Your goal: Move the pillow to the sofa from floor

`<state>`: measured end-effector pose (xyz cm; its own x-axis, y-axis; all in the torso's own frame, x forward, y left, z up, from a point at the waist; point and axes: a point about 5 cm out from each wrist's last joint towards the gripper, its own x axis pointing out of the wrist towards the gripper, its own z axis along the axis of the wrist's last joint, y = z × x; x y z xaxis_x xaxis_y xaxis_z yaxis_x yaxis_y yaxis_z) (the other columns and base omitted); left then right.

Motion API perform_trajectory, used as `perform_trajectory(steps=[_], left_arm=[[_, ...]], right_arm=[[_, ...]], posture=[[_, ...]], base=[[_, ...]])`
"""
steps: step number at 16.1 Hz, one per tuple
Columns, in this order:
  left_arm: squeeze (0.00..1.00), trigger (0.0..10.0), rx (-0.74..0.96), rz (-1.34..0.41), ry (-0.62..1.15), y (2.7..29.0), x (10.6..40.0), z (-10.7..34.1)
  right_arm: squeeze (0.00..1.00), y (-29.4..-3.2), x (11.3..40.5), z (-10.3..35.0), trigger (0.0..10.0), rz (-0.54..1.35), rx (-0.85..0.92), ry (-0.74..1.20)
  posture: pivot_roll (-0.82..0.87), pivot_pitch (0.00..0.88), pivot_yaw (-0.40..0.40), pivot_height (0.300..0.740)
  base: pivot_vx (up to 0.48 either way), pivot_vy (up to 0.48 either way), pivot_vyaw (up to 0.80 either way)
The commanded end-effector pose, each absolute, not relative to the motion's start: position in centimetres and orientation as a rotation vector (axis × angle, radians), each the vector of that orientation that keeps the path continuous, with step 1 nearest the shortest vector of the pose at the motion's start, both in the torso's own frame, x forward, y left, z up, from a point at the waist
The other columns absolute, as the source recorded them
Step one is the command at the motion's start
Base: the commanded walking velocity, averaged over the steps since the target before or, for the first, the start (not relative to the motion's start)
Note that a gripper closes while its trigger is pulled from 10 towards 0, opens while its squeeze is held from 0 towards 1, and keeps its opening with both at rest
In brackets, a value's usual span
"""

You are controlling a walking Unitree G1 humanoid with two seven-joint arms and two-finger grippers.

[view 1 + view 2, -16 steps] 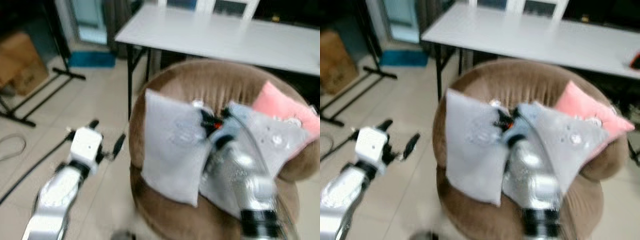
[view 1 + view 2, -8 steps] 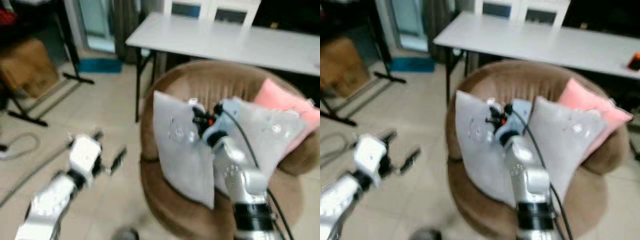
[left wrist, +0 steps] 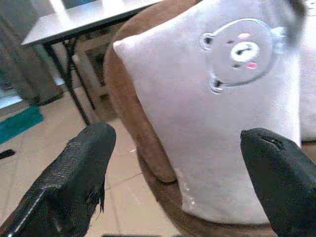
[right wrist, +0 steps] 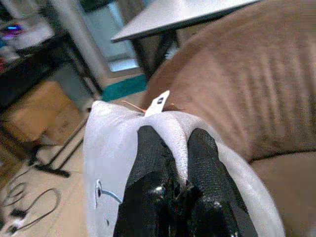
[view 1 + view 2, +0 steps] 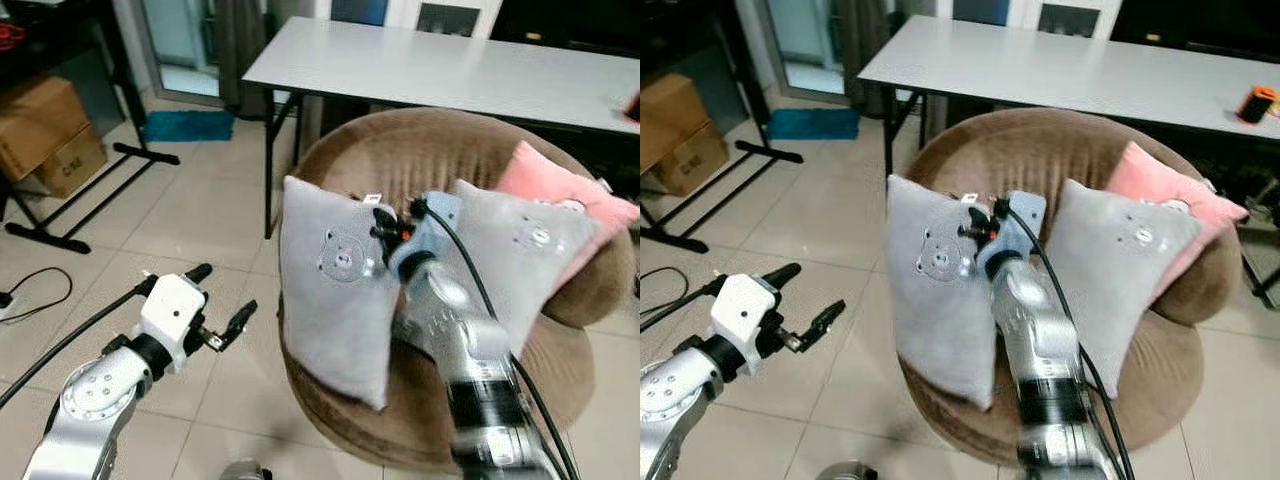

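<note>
right gripper (image 4: pixel 175 163) is pinched shut on the top edge of the grey bear pillow (image 5: pixel 335 290), which hangs over the brown round sofa (image 5: pixel 400 165). the fabric bunches there: judged light, soft, best held by edge or corner. left gripper (image 5: pixel 222 300) hangs wide open beside the sofa, holding nothing.

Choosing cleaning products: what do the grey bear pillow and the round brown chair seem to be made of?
The grey bear pillow, pinched at its top edge by the right claw, looks like soft matte plush fabric with a stitched bear patch. The round brown chair looks like velvety corduroy-type upholstery, judging by its ribbed backrest.
</note>
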<state>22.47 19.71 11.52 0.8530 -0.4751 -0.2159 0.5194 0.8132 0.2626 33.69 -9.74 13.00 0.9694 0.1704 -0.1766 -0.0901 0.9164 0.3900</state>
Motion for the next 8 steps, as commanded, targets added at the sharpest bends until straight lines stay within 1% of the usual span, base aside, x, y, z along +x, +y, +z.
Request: perform_trajectory(steps=[1,3,5,8], left_arm=[[0.0,10.0,0.326,-0.559,0.147,19.6,22.5,11.6],[0.0,10.0,0.334,-0.586,0.158,19.5,22.4,11.6],[0.0,10.0,0.344,-0.627,0.179,19.3,22.1,11.5],[0.0,10.0,0.351,-0.673,0.215,19.1,21.1,11.4]], right_arm=[[0.0,-10.6,34.6,14.5,10.0,0.09,0.402,0.129],[0.0,-10.8,36.0,14.6,10.0,0.069,0.443,0.13],[0.0,-10.3,37.8,14.9,10.0,0.099,0.539,0.142],[0.0,-10.0,39.2,14.2,10.0,0.081,0.557,0.214]], posture=[[0.08,0.0,-0.039,0.74],[0.08,0.0,-0.042,0.74],[0.08,0.0,-0.038,0.74],[0.1,0.0,-0.054,0.74]], base=[[0.0,0.0,0.0],[0.0,0.0,0.0],[0.0,0.0,0.0],[0.0,0.0,0.0]])
